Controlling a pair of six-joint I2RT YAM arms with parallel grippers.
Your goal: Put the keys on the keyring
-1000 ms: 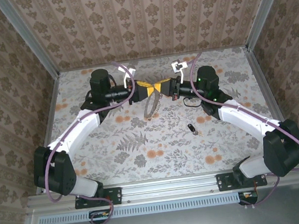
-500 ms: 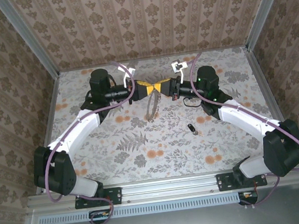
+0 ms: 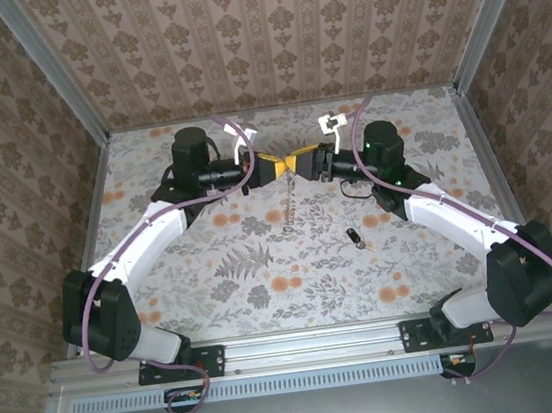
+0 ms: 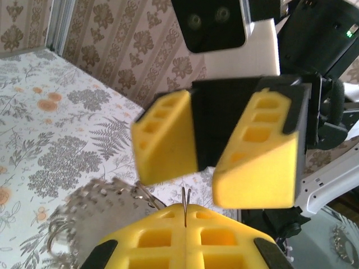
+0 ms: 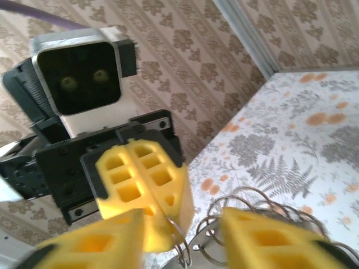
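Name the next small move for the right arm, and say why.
Probably pull the right gripper back from the keyring and move it toward the key on the table. Its jaws stand open and hold nothing, the left gripper is shut on the keyring, and the key lies loose.

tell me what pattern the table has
Floral print: grey ferns and orange blooms on the pale table; it shows best in the top view.
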